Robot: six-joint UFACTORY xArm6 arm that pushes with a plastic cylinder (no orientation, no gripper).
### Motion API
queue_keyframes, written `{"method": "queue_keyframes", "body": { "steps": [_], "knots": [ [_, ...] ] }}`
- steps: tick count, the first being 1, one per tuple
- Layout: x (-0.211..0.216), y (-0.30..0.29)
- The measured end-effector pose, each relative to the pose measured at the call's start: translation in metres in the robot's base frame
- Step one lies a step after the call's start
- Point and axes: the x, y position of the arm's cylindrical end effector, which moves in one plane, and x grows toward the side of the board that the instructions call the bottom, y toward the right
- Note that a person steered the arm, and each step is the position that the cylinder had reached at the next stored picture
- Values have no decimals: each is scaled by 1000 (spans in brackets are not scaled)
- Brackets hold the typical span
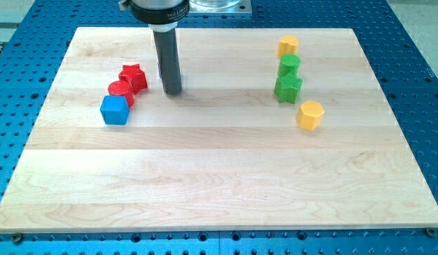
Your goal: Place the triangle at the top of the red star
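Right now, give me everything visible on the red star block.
The red star is a small, solid-red block with a star outline and short upright sides; it looks like smooth plastic. It lies flat on the wooden board, in the view's upper left. The red cylinder sits against its lower-left side, apparently touching, with the blue cube beyond that. My tip stands just to its right, separated by a narrow gap. A sliver of a blue block, likely the triangle, is visible near it, behind my tip.

On the bench [219,184], my tip [173,92] stands just right of the red star [134,76]. The red cylinder [120,91] and the blue cube [114,110] sit below-left of the star. Well apart at the view's right, four blocks run top to bottom: upper yellow block [288,45], green cylinder [289,66], green star [288,88], lower yellow block [310,115].
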Motion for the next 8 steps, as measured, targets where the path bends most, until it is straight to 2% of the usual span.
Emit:
{"method": "queue_keyframes", "body": {
  "steps": [2, 3, 4, 8],
  "knots": [
    [-19, 41],
    [-44, 0],
    [-49, -21],
    [-41, -35]
  ]
}}
